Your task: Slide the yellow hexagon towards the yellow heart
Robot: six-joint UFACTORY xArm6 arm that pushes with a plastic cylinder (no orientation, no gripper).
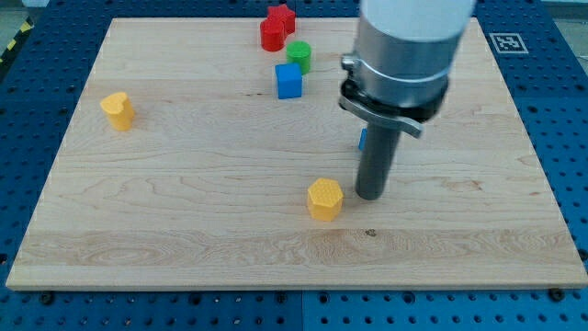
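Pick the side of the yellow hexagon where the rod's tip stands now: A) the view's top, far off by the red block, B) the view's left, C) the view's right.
C: my tip stands just to the view's right of the yellow hexagon.

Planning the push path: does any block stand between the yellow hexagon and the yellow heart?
Nothing visible does. The yellow hexagon has bare board leftward to the yellow heart; my tip sits just right of it.

One camera only — sitting in front of the worktop (184,230), raised, looking down and across at a slant. Near enough that the board is filling most of the view — the arm's upper part is running off the view's top.
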